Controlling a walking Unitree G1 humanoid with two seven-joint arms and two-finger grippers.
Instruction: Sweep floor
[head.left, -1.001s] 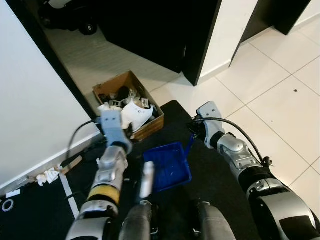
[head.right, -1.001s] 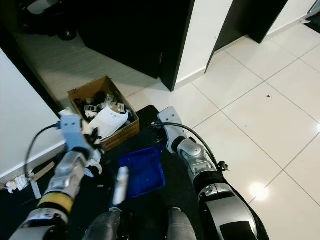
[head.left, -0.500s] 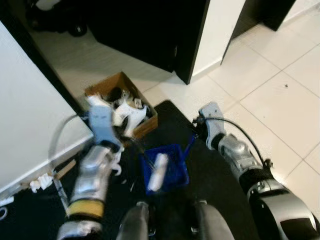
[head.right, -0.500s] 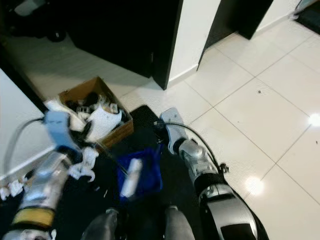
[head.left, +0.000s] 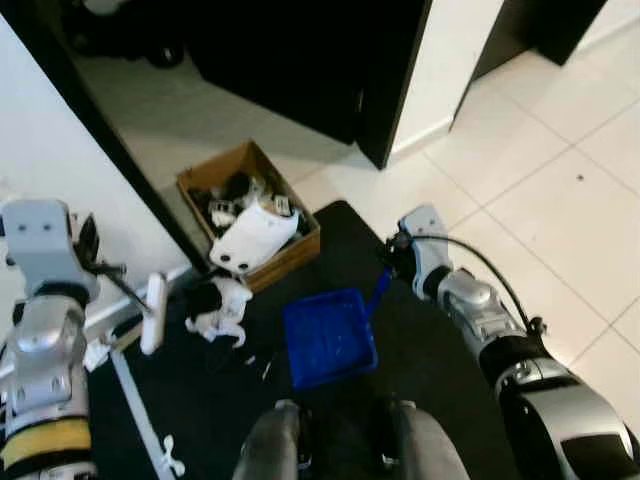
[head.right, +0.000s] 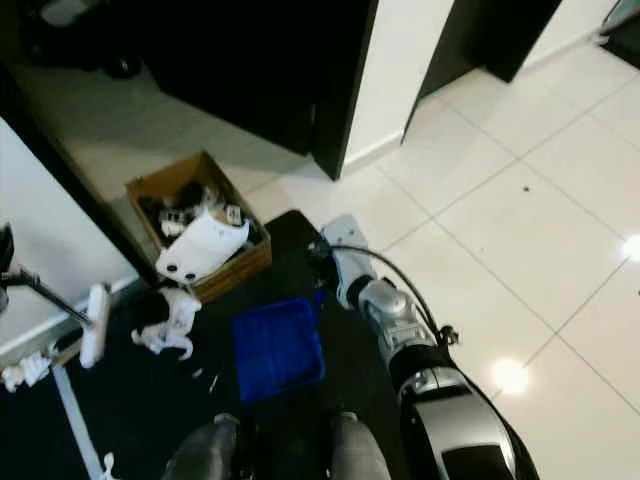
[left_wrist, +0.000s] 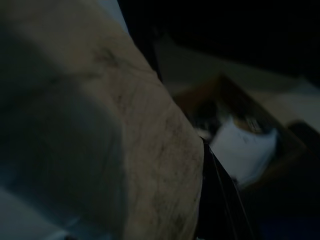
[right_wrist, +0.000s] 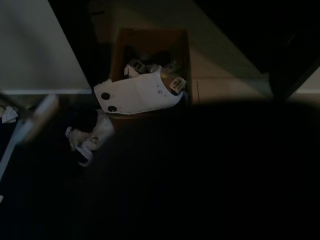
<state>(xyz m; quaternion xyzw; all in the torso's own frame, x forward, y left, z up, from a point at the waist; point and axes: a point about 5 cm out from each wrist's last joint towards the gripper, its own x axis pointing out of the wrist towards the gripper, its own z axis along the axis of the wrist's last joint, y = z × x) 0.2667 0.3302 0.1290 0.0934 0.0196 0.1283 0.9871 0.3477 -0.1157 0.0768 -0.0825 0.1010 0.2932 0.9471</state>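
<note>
The left gripper (head.left: 85, 262) has swung out leftward, carrying the brush (head.left: 153, 312) clenched; the right gripper (head.left: 385, 268) grasps the blue dustpan (head.left: 328, 336) handle. The cardboard box (right_wrist: 150, 40) holds white parts.

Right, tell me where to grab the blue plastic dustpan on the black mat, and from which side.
Grip the blue plastic dustpan by its short blue handle, coming from the robot's right. The handle sticks up from the pan's far right corner, right beside the right gripper, while the tray itself lies flat and wide on the black mat, a poor fit for narrow jaws.
</note>
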